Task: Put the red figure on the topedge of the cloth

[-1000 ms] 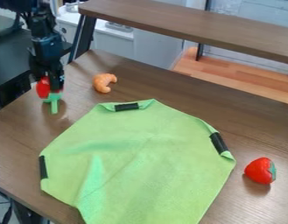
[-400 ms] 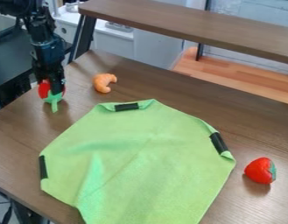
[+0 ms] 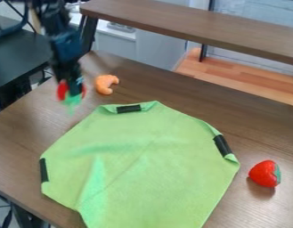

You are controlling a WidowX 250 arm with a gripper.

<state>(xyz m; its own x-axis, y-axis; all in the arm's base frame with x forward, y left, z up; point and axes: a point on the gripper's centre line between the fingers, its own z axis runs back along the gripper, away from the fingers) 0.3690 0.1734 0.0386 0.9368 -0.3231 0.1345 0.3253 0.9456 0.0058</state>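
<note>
Camera view: with the cloth [image 3: 149, 156] taken as the dial, the red figure [image 3: 63, 92] was off at about 11 o'clock, apart from it, its green end [image 3: 73, 101] pointing down. The gripper [image 3: 73, 90] had it pinched between its jaws. The orange curved toy [image 3: 105, 84] sat just beside, to the figure's 3 o'clock.

The step in hand, as I judged it, was carrying the figure to the top edge [image 3: 145, 105], the cloth's 12 o'clock side. That called for a level travel towards between 3 and 4 o'clock, high enough that the hanging green end would neither brush the orange toy nor snag the folded hem by the black strip [image 3: 128, 108]. Over the edge, a straight, slow lowering would have served best, with the grip eased only once the green end met fabric. The figure looked rounded and likely to tip or roll, so a gentle release mattered; a low sideways drag could have rucked the cloth.

As for containers, the cloth was only a flat receiver, without walls to stop a roll. The red strawberry toy [image 3: 264, 173] lay outside it, on the table [image 3: 261, 129] at 3 o'clock.
</note>
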